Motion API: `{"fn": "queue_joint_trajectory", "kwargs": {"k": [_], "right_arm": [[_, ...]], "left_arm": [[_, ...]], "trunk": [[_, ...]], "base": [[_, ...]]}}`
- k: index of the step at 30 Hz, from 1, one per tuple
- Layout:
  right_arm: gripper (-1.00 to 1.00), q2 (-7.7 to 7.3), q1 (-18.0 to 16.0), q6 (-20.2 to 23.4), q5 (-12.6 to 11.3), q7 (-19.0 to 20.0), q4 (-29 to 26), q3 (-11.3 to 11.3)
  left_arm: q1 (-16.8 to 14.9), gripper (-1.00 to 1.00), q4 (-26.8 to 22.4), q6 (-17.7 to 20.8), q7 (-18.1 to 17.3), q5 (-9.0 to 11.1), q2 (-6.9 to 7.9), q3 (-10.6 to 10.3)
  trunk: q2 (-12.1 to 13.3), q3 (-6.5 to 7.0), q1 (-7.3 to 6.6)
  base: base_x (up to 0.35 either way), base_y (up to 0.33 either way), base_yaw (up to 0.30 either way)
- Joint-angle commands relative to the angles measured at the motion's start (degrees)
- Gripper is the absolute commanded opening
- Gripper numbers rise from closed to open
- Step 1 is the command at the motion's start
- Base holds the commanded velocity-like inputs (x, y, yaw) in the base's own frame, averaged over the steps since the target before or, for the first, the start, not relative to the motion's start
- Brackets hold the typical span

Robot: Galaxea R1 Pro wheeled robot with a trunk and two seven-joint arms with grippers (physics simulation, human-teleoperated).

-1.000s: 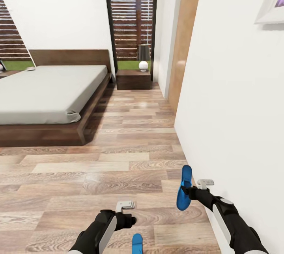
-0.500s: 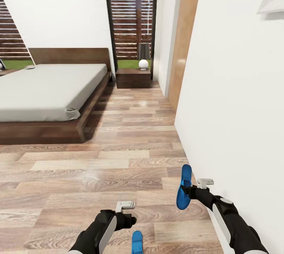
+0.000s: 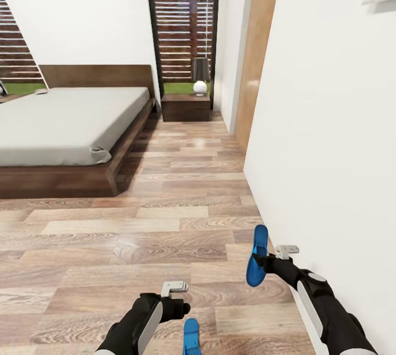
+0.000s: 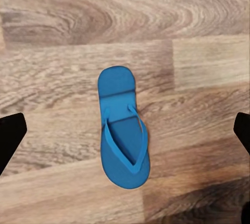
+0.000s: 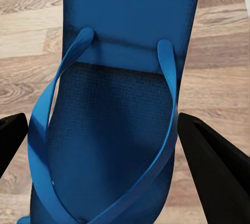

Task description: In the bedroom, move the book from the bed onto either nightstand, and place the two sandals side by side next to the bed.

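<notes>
At the lower edge of the head view, one sandal (image 3: 191, 336) lay flat on the floor (image 3: 165, 234) beneath the left gripper (image 4: 125, 130), whose jaws were released. Lower right, the right gripper (image 3: 264, 263) had its jaws grasping the second sandal (image 3: 256, 256), held upright. Mid-left stood the bed (image 3: 66, 124); beyond it, upper centre, the nightstand (image 3: 186, 107) with a lamp (image 3: 200, 75).
</notes>
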Motion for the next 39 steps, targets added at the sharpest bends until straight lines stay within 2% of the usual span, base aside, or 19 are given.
{"fn": "queue_joint_trajectory", "kwargs": {"k": [1,14,39], "right_arm": [[-1.0,0.01,-0.01,0.48,-0.62,0.15,-0.2,-0.1],[-1.0,0.0,0.0,0.41,-0.58,0.11,-0.5,-0.06],[-1.0,0.0,0.0,0.4,-0.53,0.06,-0.5,-0.11]], "left_arm": [[-0.02,1.0,-0.07,0.27,0.1,0.35,0.02,-0.08],[-0.02,1.0,-0.07,0.28,0.1,0.33,0.02,-0.08],[-0.02,1.0,-0.07,0.22,0.1,0.28,0.04,-0.08]], "trunk": [[-0.44,-0.23,0.21],[-5.65,-2.57,3.07],[-5.98,-8.11,3.71]], "base": [[0.0,0.0,0.0],[0.0,0.0,0.0],[0.0,0.0,0.0]]}}
